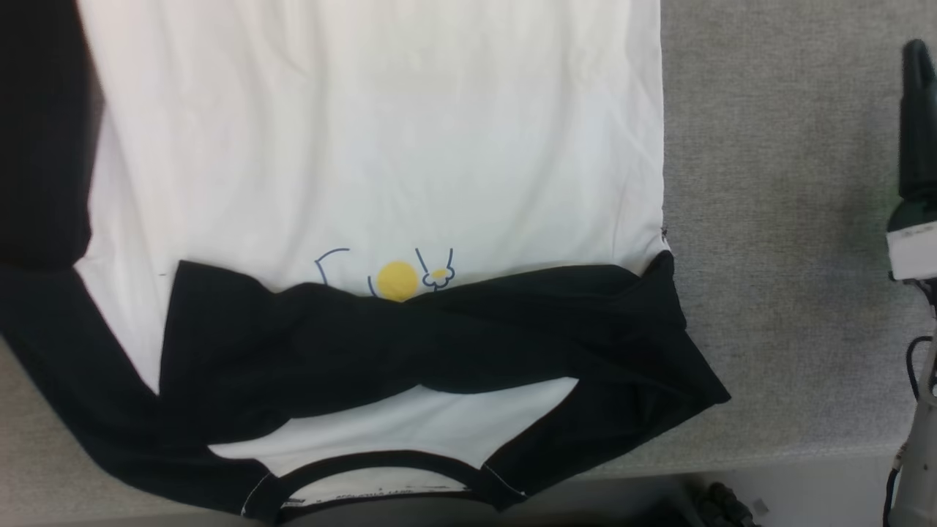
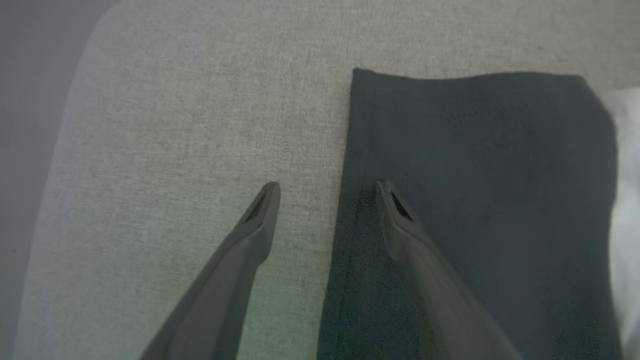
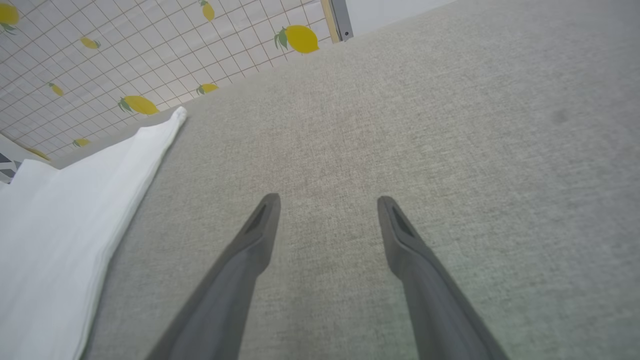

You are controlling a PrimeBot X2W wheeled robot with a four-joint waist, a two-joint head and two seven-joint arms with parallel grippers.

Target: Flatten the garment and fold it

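Note:
The garment [image 1: 366,146], a white T-shirt, lies spread on the grey padded table [image 1: 776,293] with its black collar [image 1: 381,460] at the near edge. One black sleeve [image 1: 439,344] is folded across the chest, just below the yellow-circle print [image 1: 397,280]. The other black sleeve [image 1: 44,146] runs up the left side. My left gripper [image 2: 327,192] is open, straddling the long edge of a black sleeve end [image 2: 475,175]: one finger over the fabric, one over bare table. My right gripper [image 3: 327,202] is open over bare table right of the garment's white side [image 3: 60,225]. One of its dark fingers [image 1: 919,110] stands at the far right.
A wide strip of bare grey table lies right of the garment. The table's near edge [image 1: 732,461] runs along the bottom right, with dark cables [image 1: 721,505] below it. A lemon-print gridded sheet [image 3: 125,60] lies beyond the table's far edge.

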